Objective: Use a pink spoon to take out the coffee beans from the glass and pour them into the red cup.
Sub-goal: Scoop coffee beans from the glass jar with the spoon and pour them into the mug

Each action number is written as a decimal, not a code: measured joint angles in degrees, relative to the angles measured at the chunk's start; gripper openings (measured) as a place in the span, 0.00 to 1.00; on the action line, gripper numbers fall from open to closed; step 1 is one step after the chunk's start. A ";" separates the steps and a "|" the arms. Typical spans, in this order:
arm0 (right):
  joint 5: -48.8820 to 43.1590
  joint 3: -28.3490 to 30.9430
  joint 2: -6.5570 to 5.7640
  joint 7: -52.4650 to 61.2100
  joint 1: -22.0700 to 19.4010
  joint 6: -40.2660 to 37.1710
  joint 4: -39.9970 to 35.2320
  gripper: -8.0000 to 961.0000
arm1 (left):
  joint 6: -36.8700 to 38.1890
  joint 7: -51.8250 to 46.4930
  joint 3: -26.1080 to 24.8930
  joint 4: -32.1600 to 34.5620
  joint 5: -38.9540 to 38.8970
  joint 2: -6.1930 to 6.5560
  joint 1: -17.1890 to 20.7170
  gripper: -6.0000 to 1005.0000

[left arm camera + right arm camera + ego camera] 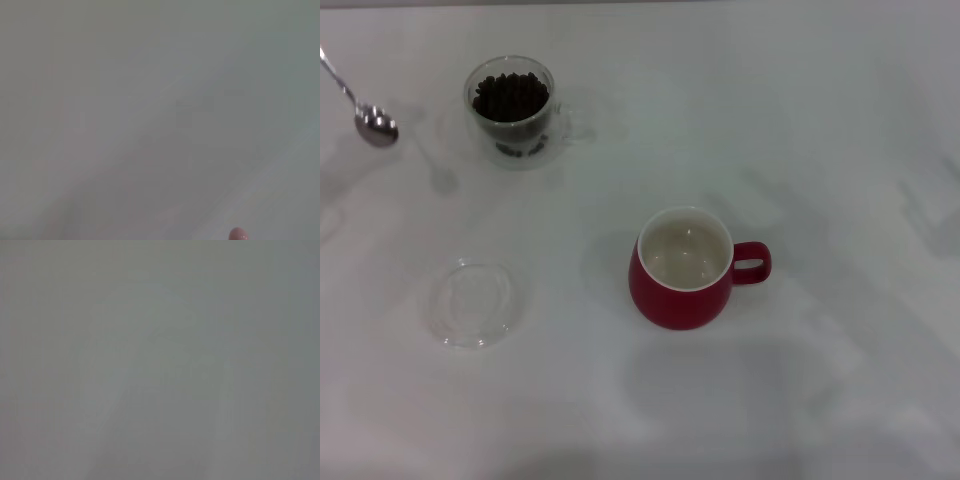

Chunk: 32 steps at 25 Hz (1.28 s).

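The pink spoon's metal bowl (377, 125) and neck enter the head view from the far left edge, left of the glass. The bowl hangs above the table, with its faint shadow apart from it. The end of its pink handle (239, 234) shows in the left wrist view, so my left gripper holds the spoon from outside the head view. The glass (512, 112) stands at the back left, nearly full of coffee beans (510, 96). The red cup (685, 268) stands at the centre with its handle to the right and its cream inside empty. My right gripper is out of view.
A flat clear glass saucer (475, 303) lies at the front left, below the glass. The white table (840, 150) is bare to the right of the red cup. The right wrist view shows only plain table surface.
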 joint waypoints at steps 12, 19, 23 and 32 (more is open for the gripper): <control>-0.16 -2.54 0.20 3.57 0.25 -0.88 -1.71 0.69 | -13.66 -12.42 0.06 1.40 18.41 3.50 -14.48 0.12; -0.15 -3.05 0.22 3.93 0.10 0.21 -1.71 0.69 | -18.58 -15.25 0.06 1.56 27.29 1.84 -20.51 0.13; -0.15 -3.14 0.22 3.94 0.01 0.88 -1.60 0.69 | -21.05 -14.74 0.05 4.27 28.94 0.04 -20.82 0.13; -0.15 -3.14 0.09 3.99 0.23 1.34 -1.17 0.69 | -28.64 -8.87 -0.20 8.31 30.72 -5.38 -20.39 0.13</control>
